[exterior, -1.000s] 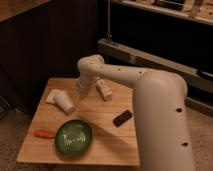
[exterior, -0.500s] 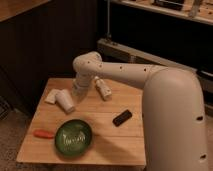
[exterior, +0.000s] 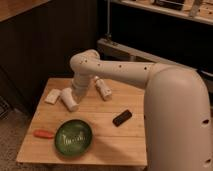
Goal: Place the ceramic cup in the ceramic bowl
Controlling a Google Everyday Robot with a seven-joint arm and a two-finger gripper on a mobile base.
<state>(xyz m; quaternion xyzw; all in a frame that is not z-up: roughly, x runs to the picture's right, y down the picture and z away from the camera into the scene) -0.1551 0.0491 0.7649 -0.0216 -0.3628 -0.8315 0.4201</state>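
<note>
The white ceramic cup (exterior: 69, 100) lies on its side at the back left of the wooden table (exterior: 107, 142). The dark-green ceramic bowl (exterior: 73, 137) with pale marks inside stands near the front edge, in front of the cup and apart from it. My gripper (exterior: 76, 93) hangs at the end of the white arm, right at the cup's right end and partly covering it. I cannot tell whether it touches the cup.
A flat white block (exterior: 52, 96) lies left of the cup. A small white bottle (exterior: 103, 88) lies to its right. A black bar (exterior: 122, 118) lies mid-table. An orange carrot-like object (exterior: 43, 134) lies left of the bowl. A dark cabinet stands behind.
The arm has swung left and risen, bringing the gripper from near the small bottle to the cup. The cup has shifted a little to the right; the bowl and other objects have not moved.
</note>
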